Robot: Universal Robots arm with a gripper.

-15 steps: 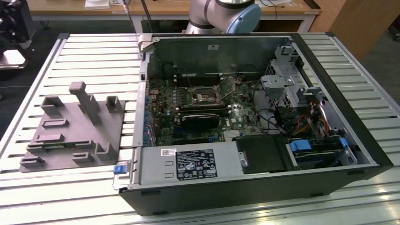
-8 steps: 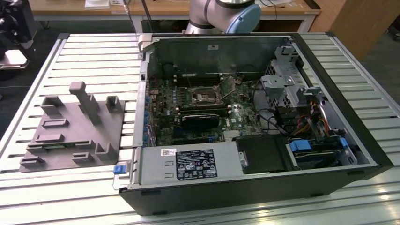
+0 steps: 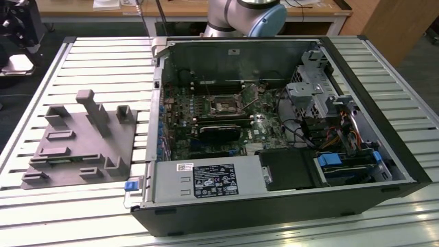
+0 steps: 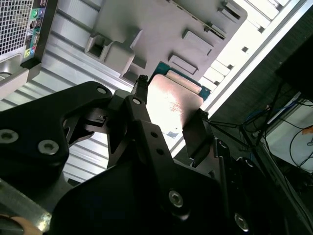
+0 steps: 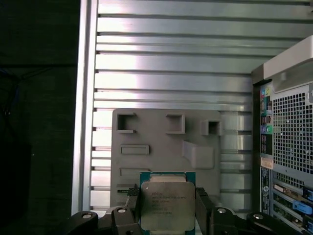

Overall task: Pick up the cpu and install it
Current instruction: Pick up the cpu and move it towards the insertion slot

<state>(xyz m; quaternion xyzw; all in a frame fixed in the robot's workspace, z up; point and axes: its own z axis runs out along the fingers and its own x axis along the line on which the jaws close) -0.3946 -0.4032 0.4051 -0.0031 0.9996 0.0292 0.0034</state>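
state: gripper [image 5: 167,209] fingers [image 5: 132,199] clamp cpu [image 5: 166,204] by opposite edges, first wrist view | place: cpu over grey fixture block [image 3: 75,139], exterior view's left of open computer case [image 3: 404,154] | handling: likely light, stiff, slick-topped, fragile underneath; edge grip suits

The cpu [image 5: 167,208] sits between the end effector's [image 5: 167,196] fingers [image 5: 203,208], and the fixture block [image 5: 164,139] lies beside the computer case [image 5: 288,132].
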